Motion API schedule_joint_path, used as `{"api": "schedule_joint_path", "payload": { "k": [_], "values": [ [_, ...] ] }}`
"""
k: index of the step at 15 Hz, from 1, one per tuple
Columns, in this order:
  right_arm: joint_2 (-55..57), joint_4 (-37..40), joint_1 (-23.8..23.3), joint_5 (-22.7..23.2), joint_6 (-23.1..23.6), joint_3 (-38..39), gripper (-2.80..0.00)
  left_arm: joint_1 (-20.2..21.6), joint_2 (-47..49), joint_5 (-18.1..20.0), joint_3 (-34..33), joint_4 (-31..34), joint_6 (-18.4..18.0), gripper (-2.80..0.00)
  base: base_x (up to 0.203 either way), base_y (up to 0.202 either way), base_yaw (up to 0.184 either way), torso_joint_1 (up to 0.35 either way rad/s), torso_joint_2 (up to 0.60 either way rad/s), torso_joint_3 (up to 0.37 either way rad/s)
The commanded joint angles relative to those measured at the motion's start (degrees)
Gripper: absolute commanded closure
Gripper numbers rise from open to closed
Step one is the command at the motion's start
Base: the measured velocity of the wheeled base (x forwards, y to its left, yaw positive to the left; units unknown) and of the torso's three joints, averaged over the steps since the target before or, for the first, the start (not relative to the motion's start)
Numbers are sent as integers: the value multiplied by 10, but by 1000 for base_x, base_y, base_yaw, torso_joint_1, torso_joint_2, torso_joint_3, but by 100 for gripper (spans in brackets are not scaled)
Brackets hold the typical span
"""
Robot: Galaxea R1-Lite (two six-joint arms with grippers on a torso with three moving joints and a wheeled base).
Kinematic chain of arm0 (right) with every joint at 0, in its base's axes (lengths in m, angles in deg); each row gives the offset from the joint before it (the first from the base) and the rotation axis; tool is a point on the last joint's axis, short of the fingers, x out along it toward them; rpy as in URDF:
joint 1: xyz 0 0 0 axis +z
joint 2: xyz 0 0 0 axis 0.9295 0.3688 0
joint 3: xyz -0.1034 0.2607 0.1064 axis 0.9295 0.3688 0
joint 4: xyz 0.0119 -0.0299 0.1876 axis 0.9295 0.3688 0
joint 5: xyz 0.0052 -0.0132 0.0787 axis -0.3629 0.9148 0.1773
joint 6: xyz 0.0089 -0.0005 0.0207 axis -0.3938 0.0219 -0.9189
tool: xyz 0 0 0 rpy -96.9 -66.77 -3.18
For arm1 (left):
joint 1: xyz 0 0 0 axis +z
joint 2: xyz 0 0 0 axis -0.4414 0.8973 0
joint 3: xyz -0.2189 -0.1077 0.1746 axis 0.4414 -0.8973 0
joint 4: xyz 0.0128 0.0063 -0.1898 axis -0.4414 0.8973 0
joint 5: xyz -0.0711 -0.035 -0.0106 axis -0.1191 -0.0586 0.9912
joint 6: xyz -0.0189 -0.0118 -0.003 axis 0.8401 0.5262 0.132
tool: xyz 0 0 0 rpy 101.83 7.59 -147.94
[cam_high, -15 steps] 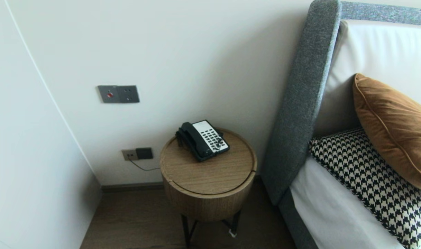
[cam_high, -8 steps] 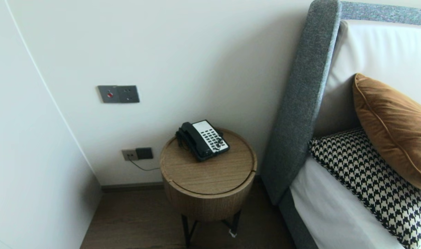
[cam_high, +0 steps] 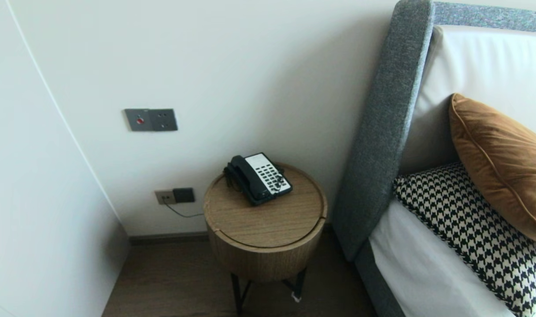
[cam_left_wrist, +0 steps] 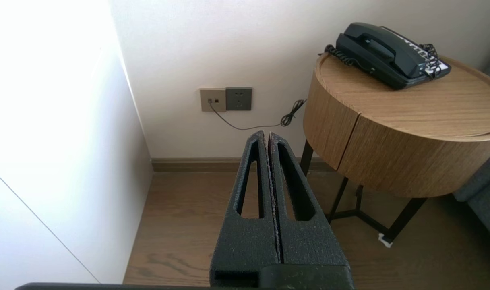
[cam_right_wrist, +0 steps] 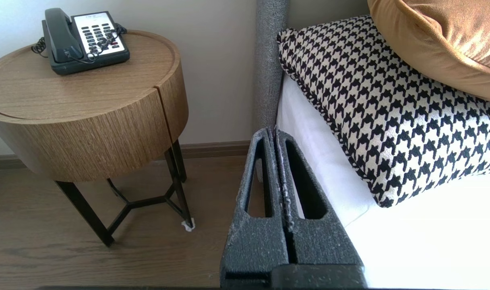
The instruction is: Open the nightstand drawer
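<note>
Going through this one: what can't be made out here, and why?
- Telephone key labels: too small in every view.
- Phone cord, far end: hidden behind the side table, left wrist view.
- Table's front foot: cut off by the head view's bottom edge.
- Left gripper, right gripper: outside the head view.

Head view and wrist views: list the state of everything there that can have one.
telephone, handset on its cradle, on the round table.
beige wall plate, cable plugged in.
dark socket, nothing plugged in.
left gripper, shut, empty.
right gripper, shut, empty.
brown cushion, resting on the houndstooth pillow.
</note>
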Motion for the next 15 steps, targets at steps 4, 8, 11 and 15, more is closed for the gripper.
{"api": "schedule_joint_path", "payload": {
  "k": [4, 8, 11, 15],
  "values": [
    [1, 0, 0, 0, 0, 0, 0, 0, 0, 0, 0, 0, 0, 0, 0, 0, 0, 0, 0, 0],
    [1, 0, 0, 0, 0, 0, 0, 0, 0, 0, 0, 0, -1, 0, 0, 0, 0, 0, 0, 0],
    [1, 0, 0, 0, 0, 0, 0, 0, -1, 1, 3, 6, -4, 0, 0, 0, 0, 0, 0, 0],
    [1, 0, 0, 0, 0, 0, 0, 0, -1, -1, 2, 0, -4, 0, 0, 0, 0, 0, 0, 0]
  ]
}}
